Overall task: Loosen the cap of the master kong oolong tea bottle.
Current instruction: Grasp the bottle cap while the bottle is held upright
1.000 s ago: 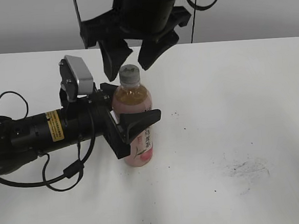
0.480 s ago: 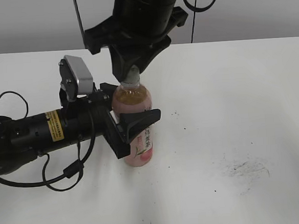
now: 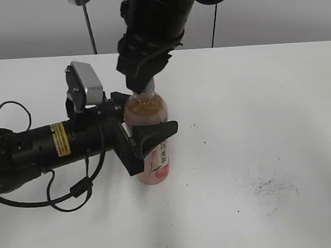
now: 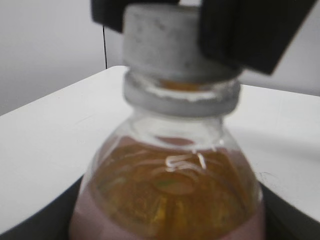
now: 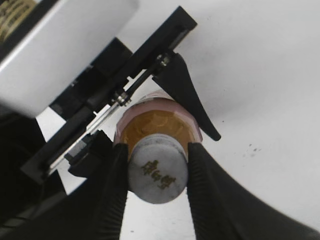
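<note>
Centre-left on the white table (image 3: 254,95), the left gripper (image 3: 146,138) clamps the master kong oolong tea bottle (image 3: 152,159), its white label strip's characters unreadable; the right gripper (image 5: 156,172) pinches the logo-marked cap (image 5: 157,169).

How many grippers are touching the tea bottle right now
2. The left gripper clamps the bottle around its body from the side; the right gripper comes from above, fingers on either side of the cap.
</note>
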Controlling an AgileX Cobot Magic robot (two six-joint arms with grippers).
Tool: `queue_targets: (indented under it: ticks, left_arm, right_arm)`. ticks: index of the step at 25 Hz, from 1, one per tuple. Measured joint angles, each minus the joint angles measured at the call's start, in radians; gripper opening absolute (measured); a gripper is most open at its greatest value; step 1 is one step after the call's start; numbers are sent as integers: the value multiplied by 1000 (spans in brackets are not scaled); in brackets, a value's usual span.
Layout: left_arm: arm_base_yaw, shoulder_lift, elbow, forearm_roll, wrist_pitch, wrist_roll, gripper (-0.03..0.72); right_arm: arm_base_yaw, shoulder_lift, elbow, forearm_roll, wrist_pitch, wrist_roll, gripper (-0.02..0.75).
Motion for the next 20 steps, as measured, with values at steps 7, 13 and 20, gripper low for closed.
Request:
queue_targets:
  ticks: [7, 13, 20]
  left_arm:
    - [0, 0, 0, 1, 0, 2, 445]
    - [0, 0, 0, 6, 0, 2, 445]
    - [0, 0, 0, 6, 0, 2, 445]
  right_arm:
    - [0, 0, 0, 6, 0, -562, 273]
    - [0, 0, 0, 14, 7, -1087, 273]
    - [0, 0, 0, 16, 11, -1588, 273]
